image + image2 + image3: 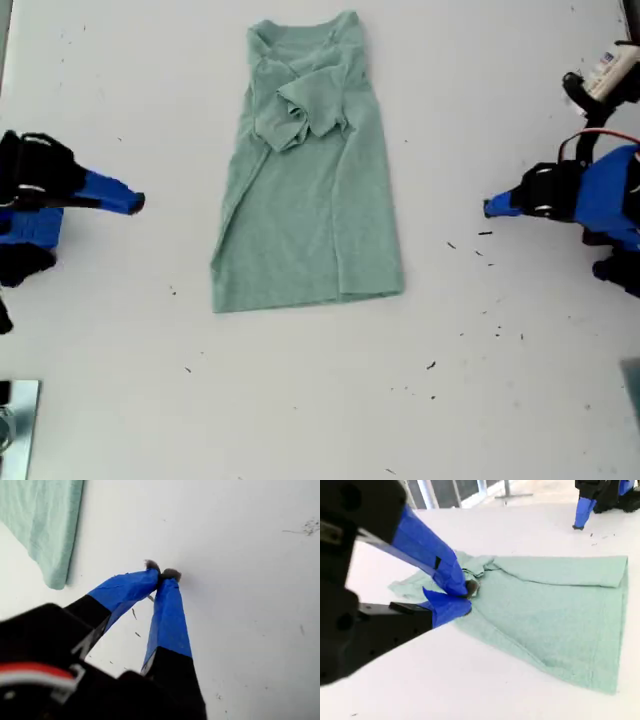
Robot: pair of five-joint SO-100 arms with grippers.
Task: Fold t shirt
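On the white desk [520,420], t shirt [310,200] lying sleeves folded inward, you see my first end effector [161,573] pressed together, my second end effector [465,596] likewise, both clear of the cloth.

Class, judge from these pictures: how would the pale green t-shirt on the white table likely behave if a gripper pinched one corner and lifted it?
The t shirt would probably hang limp rather than hold its shape: its sleeves already lie crumpled in soft folds near the neck. It looks thin and flat, so likely light for its size. Pushed, it would probably bunch up rather than slide whole across the table.
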